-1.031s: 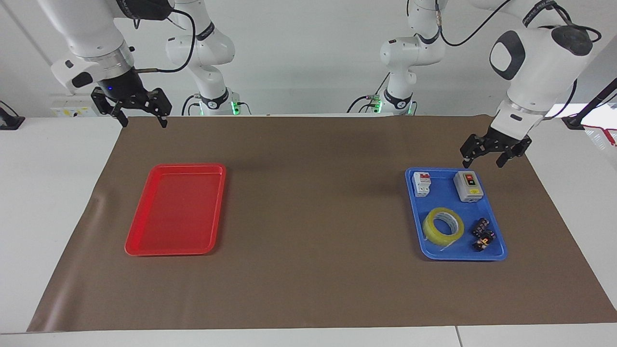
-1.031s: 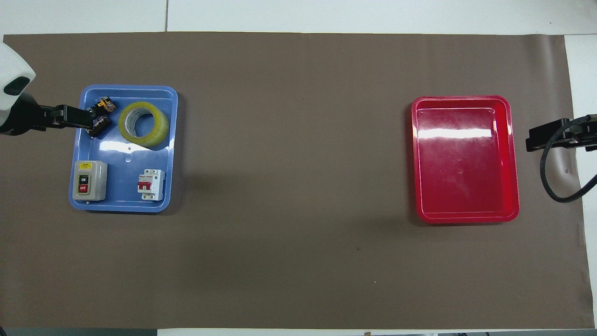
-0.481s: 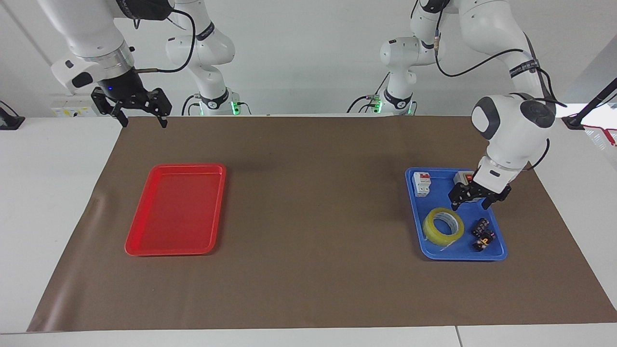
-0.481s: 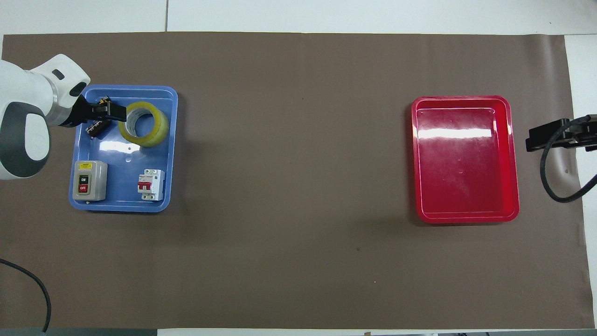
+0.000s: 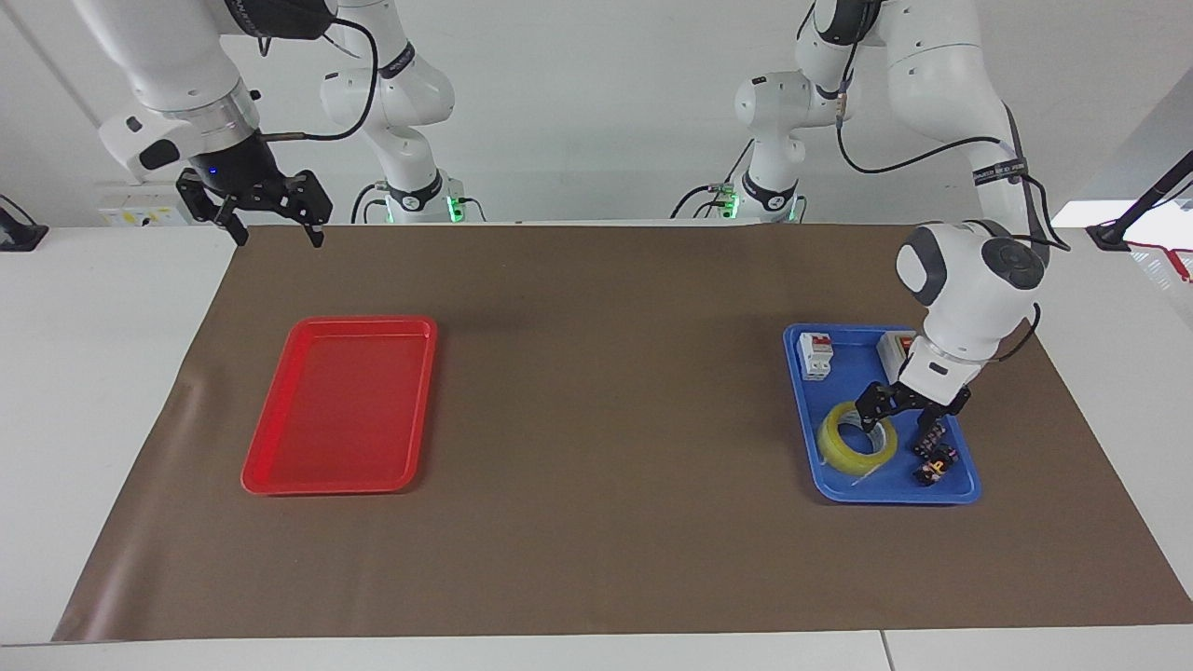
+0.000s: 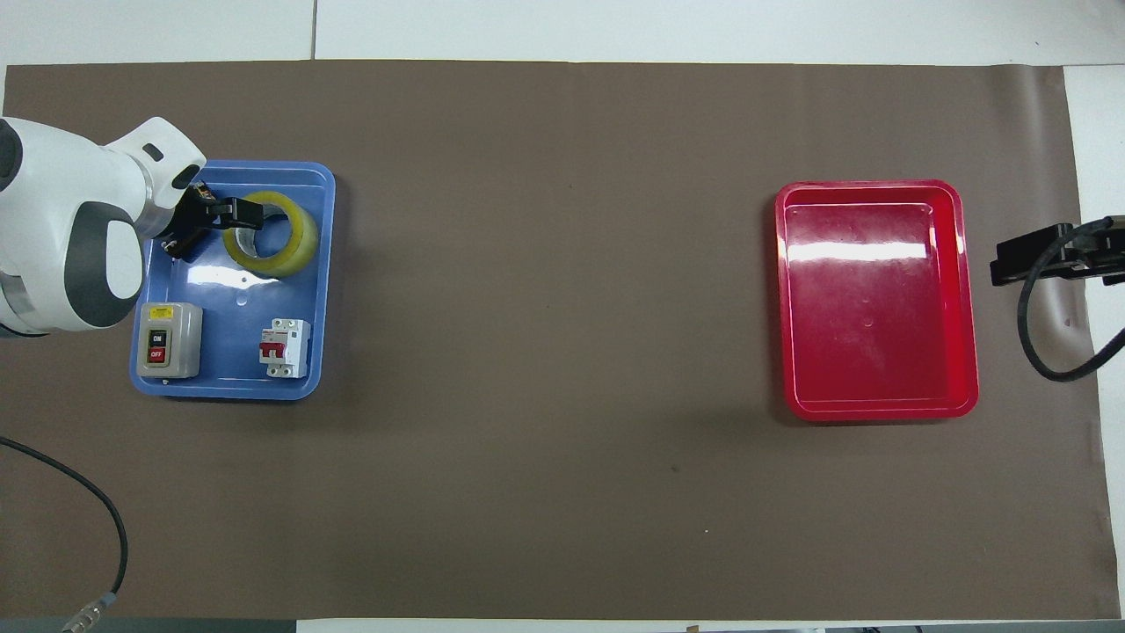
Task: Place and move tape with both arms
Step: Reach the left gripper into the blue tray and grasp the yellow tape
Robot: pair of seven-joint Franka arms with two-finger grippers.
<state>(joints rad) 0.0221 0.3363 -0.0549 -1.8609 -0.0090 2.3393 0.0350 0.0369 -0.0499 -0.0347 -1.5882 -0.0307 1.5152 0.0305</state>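
Observation:
The tape (image 5: 853, 449) (image 6: 294, 242), a yellow translucent roll, lies flat in the blue tray (image 5: 895, 494) (image 6: 237, 387) at the left arm's end of the table. My left gripper (image 5: 895, 424) (image 6: 220, 224) is open and low over the roll. One of its fingers is over the roll's hole and the other is outside the ring, beside the small black parts (image 5: 937, 457). Whether a finger touches the roll I cannot tell. My right gripper (image 5: 278, 238) (image 6: 1011, 261) hangs open over the brown mat's edge at the right arm's end, holding nothing.
An empty red tray (image 5: 340, 410) (image 6: 879, 299) lies toward the right arm's end. The blue tray also holds a grey switch box (image 5: 892, 347) (image 6: 167, 338) and a white circuit breaker (image 5: 815, 354) (image 6: 284, 347), both nearer the robots than the tape.
My left arm came down onto the tape, still open. The right arm has not moved.

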